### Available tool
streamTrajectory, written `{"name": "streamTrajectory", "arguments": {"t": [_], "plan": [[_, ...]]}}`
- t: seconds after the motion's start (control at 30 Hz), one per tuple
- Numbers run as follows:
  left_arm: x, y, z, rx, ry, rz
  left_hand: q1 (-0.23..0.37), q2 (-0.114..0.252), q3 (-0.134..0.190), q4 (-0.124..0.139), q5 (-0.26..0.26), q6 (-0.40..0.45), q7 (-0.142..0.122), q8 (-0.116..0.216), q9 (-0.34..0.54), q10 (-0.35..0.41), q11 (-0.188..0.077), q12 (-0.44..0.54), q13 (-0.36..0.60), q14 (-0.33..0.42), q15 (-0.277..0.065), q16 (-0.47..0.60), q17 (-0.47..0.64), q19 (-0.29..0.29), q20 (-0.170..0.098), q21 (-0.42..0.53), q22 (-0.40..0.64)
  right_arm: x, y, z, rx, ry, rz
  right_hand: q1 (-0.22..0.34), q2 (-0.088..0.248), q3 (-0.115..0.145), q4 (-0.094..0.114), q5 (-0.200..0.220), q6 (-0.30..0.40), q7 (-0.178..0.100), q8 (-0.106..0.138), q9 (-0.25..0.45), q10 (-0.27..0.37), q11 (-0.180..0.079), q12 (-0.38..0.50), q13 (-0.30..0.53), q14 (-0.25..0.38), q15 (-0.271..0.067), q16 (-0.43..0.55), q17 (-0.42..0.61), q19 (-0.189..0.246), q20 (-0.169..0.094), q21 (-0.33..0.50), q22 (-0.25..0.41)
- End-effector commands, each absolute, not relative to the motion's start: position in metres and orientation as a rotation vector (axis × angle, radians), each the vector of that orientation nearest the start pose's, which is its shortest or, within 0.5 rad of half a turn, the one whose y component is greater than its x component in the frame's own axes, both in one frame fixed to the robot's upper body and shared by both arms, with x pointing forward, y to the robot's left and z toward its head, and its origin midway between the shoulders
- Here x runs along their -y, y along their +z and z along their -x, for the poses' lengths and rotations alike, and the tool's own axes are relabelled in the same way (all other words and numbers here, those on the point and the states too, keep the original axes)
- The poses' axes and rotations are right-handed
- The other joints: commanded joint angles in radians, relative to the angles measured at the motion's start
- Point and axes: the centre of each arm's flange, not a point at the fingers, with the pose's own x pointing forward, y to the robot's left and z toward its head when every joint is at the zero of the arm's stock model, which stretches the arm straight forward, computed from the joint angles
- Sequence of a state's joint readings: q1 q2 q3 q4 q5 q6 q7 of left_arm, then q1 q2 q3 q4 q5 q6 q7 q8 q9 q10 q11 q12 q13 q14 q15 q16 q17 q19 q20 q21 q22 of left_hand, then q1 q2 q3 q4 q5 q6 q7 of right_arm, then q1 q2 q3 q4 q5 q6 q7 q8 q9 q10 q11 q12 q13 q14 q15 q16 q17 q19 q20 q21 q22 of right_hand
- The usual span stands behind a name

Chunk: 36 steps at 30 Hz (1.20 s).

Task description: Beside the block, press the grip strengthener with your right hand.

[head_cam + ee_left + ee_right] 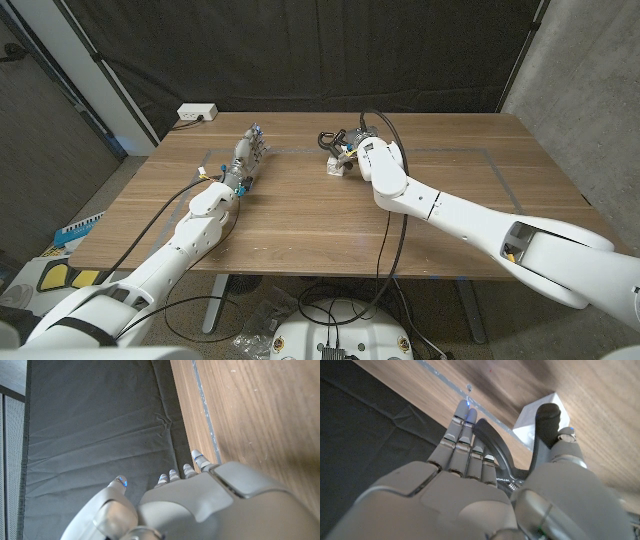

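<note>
Above the table's [300, 215] left side, the left robot hand [246, 160] is held edge-on in the air, fingers [199, 460] stretched out together and holding nothing. Farther right, near the table's far middle, the right robot hand [350, 148] wraps around the black grip strengthener [502, 455], fingers on one handle and thumb [567, 447] on the other, so that hand is clamped on it. Just beside the strengthener, touching or nearly so, sits the white block [535, 417].
</note>
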<state>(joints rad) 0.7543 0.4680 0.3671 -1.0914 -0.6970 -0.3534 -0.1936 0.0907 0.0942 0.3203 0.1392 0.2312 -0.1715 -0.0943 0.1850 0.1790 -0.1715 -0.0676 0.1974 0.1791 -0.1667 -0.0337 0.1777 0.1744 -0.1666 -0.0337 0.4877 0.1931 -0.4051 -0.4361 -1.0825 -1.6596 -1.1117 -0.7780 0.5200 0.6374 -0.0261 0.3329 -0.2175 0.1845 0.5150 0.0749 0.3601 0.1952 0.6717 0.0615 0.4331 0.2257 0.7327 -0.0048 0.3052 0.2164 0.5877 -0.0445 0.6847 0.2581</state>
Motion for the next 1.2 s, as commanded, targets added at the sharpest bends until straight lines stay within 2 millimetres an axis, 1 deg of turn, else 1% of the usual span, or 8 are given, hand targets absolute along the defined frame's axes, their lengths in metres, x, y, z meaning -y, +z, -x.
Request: {"name": "streamTrajectory", "arguments": {"t": [0.03, 0.23, 0.47, 0.6, 0.73, 0.9, 1.03, 1.2], "plan": [[-0.305, -0.029, -0.675, 0.59, -0.264, 0.059, 0.001, 0.0, -0.005, 0.002, 0.004, -0.202, 0.003, 0.004, 0.004, -0.197, 0.002, 0.002, 0.002, -0.226, -0.034, 0.005, 0.003, -0.151, -0.02, -0.005, 0.002, 0.078, 0.059, -0.596, 0.484, -0.317, 1.661, 0.167, 0.137, 0.166, 0.043, 0.0, 0.088, -0.088, 0.002, 0.003, 0.064, -0.07, -0.005, 0.001, 0.074, -0.172, -0.005, 0.003, 0.009, -0.001, 0.012, 0.002], [-0.304, -0.028, -0.674, 0.593, -0.267, 0.057, 0.001, 0.0, -0.006, 0.002, 0.004, -0.203, 0.002, 0.003, 0.004, -0.197, 0.002, 0.002, 0.002, -0.226, -0.034, 0.005, 0.003, -0.151, -0.019, -0.005, 0.002, 0.086, 0.061, -0.588, 0.581, -0.41, 1.608, 0.202, 0.128, 0.186, 0.032, 0.002, 0.095, -0.099, 0.003, 0.002, 0.075, -0.083, -0.006, 0.002, 0.086, -0.185, -0.01, 0.001, 0.022, -0.014, 0.026, -0.005], [-0.3, -0.026, -0.675, 0.597, -0.271, 0.053, 0.0, -0.001, -0.007, 0.002, 0.004, -0.202, 0.003, 0.004, 0.004, -0.196, 0.002, 0.002, 0.002, -0.226, -0.034, 0.005, 0.003, -0.15, -0.019, -0.005, 0.002, 0.093, 0.059, -0.583, 0.654, -0.477, 1.566, 0.239, 0.115, 0.212, 0.039, -0.001, 0.149, -0.117, 0.02, 0.002, 0.124, -0.1, 0.001, 0.004, 0.142, -0.209, 0.002, 0.007, 0.057, -0.033, 0.059, -0.018], [-0.299, -0.025, -0.674, 0.598, -0.273, 0.052, 0.0, -0.001, -0.008, 0.002, 0.005, -0.203, 0.002, 0.003, 0.004, -0.197, 0.002, 0.002, 0.002, -0.226, -0.033, 0.005, 0.003, -0.149, -0.019, -0.005, 0.002, 0.095, 0.058, -0.581, 0.679, -0.505, 1.561, 0.26, 0.099, 0.22, 0.033, 0.0, 0.156, -0.127, 0.022, 0.002, 0.138, -0.109, 0.001, 0.004, 0.155, -0.216, 0.002, 0.007, 0.062, -0.044, 0.069, -0.021], [-0.299, -0.025, -0.674, 0.599, -0.272, 0.052, 0.0, -0.001, -0.008, 0.002, 0.005, -0.202, 0.002, 0.004, 0.003, -0.197, 0.002, 0.002, 0.002, -0.226, -0.034, 0.004, 0.003, -0.149, -0.02, -0.006, 0.002, 0.095, 0.059, -0.579, 0.701, -0.53, 1.561, 0.29, 0.06, 0.201, 0.032, 0.002, 0.186, -0.14, 0.031, 0.002, 0.164, -0.128, 0.002, 0.006, 0.173, -0.222, 0.02, 0.026, 0.073, -0.077, 0.089, -0.025], [-0.299, -0.025, -0.673, 0.6, -0.271, 0.05, 0.0, -0.001, -0.009, 0.002, 0.005, -0.202, 0.002, 0.004, 0.003, -0.197, 0.002, 0.002, 0.002, -0.227, -0.034, 0.004, 0.003, -0.149, -0.02, -0.006, 0.002, 0.096, 0.059, -0.577, 0.721, -0.549, 1.556, 0.32, 0.042, 0.182, 0.038, 0.009, 0.22, -0.147, 0.04, 0.003, 0.196, -0.141, 0.007, 0.009, 0.203, -0.231, 0.037, 0.035, 0.09, -0.109, 0.112, -0.027], [-0.299, -0.025, -0.672, 0.602, -0.27, 0.051, 0.0, -0.001, -0.009, 0.002, 0.005, -0.202, 0.002, 0.004, 0.003, -0.197, 0.002, 0.002, 0.002, -0.227, -0.035, 0.004, 0.003, -0.15, -0.02, -0.006, 0.002, 0.096, 0.06, -0.576, 0.745, -0.568, 1.547, 0.363, 0.048, 0.171, 0.043, 0.016, 0.261, -0.165, 0.047, 0.002, 0.221, -0.153, 0.005, 0.004, 0.244, -0.234, 0.054, 0.038, 0.106, -0.134, 0.139, -0.026], [-0.3, -0.025, -0.671, 0.604, -0.269, 0.052, 0.0, -0.001, -0.01, 0.002, 0.006, -0.2, 0.001, 0.004, 0.003, -0.197, 0.002, 0.002, 0.002, -0.227, -0.035, 0.004, 0.003, -0.149, -0.02, -0.006, 0.002, 0.097, 0.061, -0.574, 0.77, -0.579, 1.529, 0.432, 0.065, 0.141, 0.051, 0.014, 0.326, -0.181, 0.053, 0.004, 0.287, -0.171, 0.006, -0.008, 0.305, -0.236, 0.071, 0.034, 0.129, -0.158, 0.196, -0.018]]}}
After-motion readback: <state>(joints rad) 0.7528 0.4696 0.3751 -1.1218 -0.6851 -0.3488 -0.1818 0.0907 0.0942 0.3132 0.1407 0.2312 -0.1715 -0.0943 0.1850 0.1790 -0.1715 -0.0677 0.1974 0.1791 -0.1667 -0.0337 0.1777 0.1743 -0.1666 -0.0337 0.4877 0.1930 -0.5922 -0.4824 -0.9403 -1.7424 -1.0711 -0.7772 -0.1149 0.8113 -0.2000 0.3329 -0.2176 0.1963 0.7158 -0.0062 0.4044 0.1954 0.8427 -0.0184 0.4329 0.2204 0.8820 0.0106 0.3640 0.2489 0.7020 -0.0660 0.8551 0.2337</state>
